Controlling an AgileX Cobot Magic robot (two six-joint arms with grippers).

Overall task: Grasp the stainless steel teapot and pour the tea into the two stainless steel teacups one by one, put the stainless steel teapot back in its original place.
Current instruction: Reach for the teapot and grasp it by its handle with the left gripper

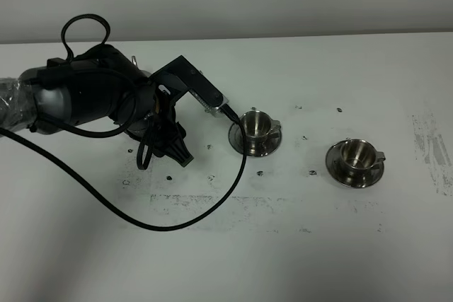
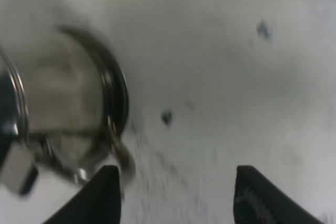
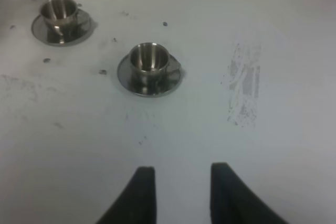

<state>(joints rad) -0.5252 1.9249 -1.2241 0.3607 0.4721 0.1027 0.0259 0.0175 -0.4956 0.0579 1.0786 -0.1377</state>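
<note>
Two stainless steel teacups stand on their saucers on the white table, one (image 1: pixel 258 126) near the middle and one (image 1: pixel 356 157) to its right. Both also show in the right wrist view, the nearer (image 3: pixel 149 60) and the farther (image 3: pixel 59 10). My left gripper (image 1: pixel 173 148) hangs low over the table, left of the middle cup. In the left wrist view it (image 2: pixel 176 171) is open and empty. A blurred shiny round steel thing (image 2: pixel 68 103) lies beside one finger (image 2: pixel 105 195); I cannot tell whether it is the teapot or its base. In the exterior view the arm hides both. My right gripper (image 3: pixel 182 169) is open and empty.
The left arm (image 1: pixel 85 97) and its black cable (image 1: pixel 177 223) lie over the table's left part. The table surface (image 1: pixel 297 245) has dark specks and a scuffed patch (image 1: pixel 432 150) at the right. The right arm is out of the exterior view.
</note>
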